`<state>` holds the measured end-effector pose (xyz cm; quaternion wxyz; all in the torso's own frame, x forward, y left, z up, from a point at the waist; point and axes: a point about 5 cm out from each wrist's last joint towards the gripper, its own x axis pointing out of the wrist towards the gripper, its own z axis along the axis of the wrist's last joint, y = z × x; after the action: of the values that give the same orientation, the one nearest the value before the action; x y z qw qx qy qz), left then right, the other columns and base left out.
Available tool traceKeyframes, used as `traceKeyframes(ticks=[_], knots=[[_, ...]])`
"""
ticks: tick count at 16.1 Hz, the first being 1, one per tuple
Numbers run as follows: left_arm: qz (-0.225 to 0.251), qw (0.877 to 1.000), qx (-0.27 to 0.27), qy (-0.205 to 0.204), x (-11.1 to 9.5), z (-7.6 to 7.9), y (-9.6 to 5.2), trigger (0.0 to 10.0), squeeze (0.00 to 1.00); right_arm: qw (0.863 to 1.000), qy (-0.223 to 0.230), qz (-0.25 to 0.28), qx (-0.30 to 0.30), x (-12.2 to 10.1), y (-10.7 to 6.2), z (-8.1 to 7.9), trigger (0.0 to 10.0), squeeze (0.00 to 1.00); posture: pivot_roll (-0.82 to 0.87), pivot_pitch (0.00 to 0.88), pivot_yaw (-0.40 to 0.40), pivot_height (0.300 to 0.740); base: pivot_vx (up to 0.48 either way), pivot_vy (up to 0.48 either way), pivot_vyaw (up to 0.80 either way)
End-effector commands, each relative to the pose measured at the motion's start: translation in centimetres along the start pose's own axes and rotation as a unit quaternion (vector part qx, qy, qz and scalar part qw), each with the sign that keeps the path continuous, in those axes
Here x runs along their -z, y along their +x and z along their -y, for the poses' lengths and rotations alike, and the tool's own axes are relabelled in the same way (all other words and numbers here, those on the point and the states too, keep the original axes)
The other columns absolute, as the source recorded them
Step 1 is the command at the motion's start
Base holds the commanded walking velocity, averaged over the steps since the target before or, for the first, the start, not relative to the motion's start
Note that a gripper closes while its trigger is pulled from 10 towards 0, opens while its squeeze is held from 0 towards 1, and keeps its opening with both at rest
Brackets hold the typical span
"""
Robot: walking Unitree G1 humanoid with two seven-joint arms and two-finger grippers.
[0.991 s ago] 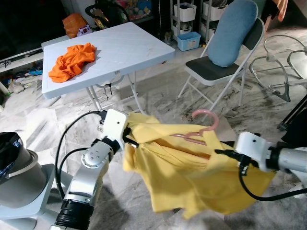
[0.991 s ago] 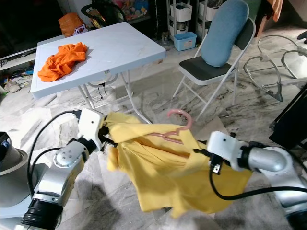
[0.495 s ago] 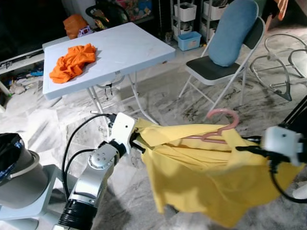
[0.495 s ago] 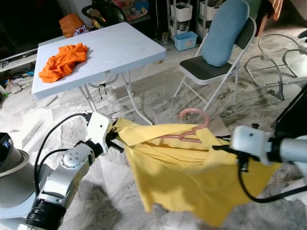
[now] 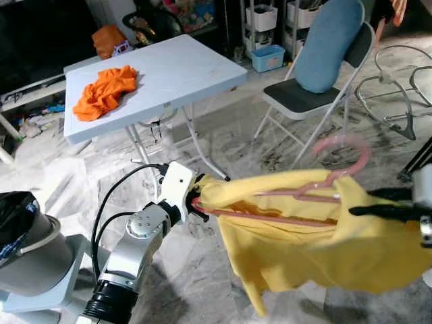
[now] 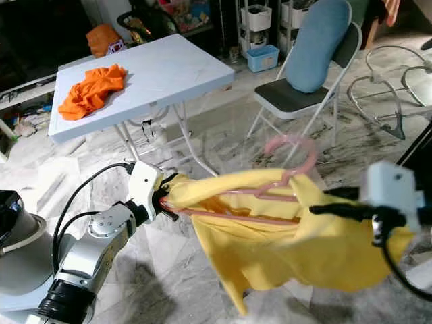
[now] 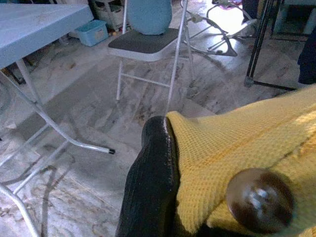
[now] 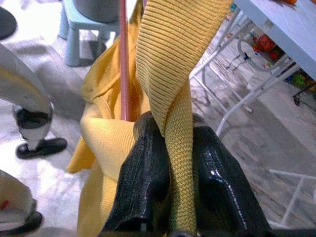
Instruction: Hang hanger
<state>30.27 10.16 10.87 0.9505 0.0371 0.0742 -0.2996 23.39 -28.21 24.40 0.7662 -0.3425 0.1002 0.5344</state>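
Stretching a yellow shirt (image 5: 317, 236) on a pink hanger (image 5: 324, 192) between both hands, above the marble floor (image 5: 223, 135).

The hanger's long bar runs nearly level from 9 o'clock to 3 o'clock: the left hand (image 5: 197, 201) is clamped on the shirt at the 9 o'clock end, the right hand (image 6: 331, 208) is closed on a fold of shirt at the 3 o'clock end, and the hook points toward 12 o'clock. The right arm looks nearer the hook. No rail is identifiable; the black frame (image 7: 261, 44) beyond the folding chair (image 5: 317, 74) is cut off, and the hook is motion-blurred.
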Motion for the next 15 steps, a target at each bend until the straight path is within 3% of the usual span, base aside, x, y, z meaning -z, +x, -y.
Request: traceKeyframes(ticks=[1, 3, 4, 7, 10, 11, 12, 13, 15], knots=[[-0.071, 0.994, -0.083, -0.025, 2.9, -3.9, -2.4, 0.0, 0.0, 0.999, -0.024, 0.017, 0.038, -1.9, -2.7, 1.2, 10.0, 0.0, -0.2, 0.0, 0.17, 0.74, 0.0, 0.0, 0.0], [-0.083, 0.994, -0.066, -0.04, 3.5, -3.3, -2.5, 0.0, 0.0, 0.998, -0.018, 0.057, 0.037, -2.8, -2.6, 1.2, 10.0, 0.0, -0.2, 0.0, 0.17, 0.74, 0.0, 0.0, 0.0], [-0.092, 0.993, -0.045, -0.051, 4.1, -2.3, -2.5, 0.0, 0.0, 0.99, -0.008, 0.129, 0.05, -4.4, -2.2, 1.5, 10.0, 0.0, -0.2, 0.0, 0.167, 0.74, 0.0, 0.0, 0.0], [-0.092, 0.994, -0.029, -0.056, 4.3, -1.2, -2.3, 0.0, 0.0, 0.979, 0.001, 0.188, 0.079, -5.5, -0.9, 2.3, 10.0, 0.0, -0.2, 0.0, 0.162, 0.74, 0.0, 0.0, 0.0], [-0.074, 0.994, -0.068, -0.042, 4.5, -0.5, -2.0, 0.3, 0.0, 0.965, 0.03, 0.227, 0.127, -4.9, 2.5, 2.7, 10.0, 0.0, -0.18, 0.0, 0.151, 0.74, 0.0, 0.0, 0.0], [-0.069, 0.994, -0.083, -0.031, 4.5, -0.4, -1.9, 4.0, 0.0, 0.96, 0.042, 0.237, 0.143, -4.8, 3.6, 2.7, 10.0, 0.0, -0.18, 0.0, 0.151, 0.74, 0.0, 0.0, 0.0], [-0.066, 0.994, -0.082, -0.027, 4.6, -0.2, -1.9, 10.0, 0.0, 0.957, 0.048, 0.237, 0.16, -4.7, 4.4, 2.9, 10.0, 0.0, -0.18, 0.0, 0.149, 0.74, 0.0, 0.0, 0.0], [-0.055, 0.996, -0.068, -0.021, 4.5, 0.4, -1.8, 10.0, 1.0, 0.951, 0.063, 0.229, 0.198, -4.4, 6.1, 3.4, 10.0, 0.0, -0.18, 0.0, 0.149, 0.74, 0.0, 0.0, 0.0], [-0.03, 0.999, -0.031, 0.01, 4.0, 1.4, -1.5, 10.0, 1.0, 0.942, 0.083, 0.224, 0.235, -4.1, 8.0, 3.8, 10.0, 0.0, -0.18, 0.0, 0.147, 0.74, 0.0, 0.0, 0.0]])
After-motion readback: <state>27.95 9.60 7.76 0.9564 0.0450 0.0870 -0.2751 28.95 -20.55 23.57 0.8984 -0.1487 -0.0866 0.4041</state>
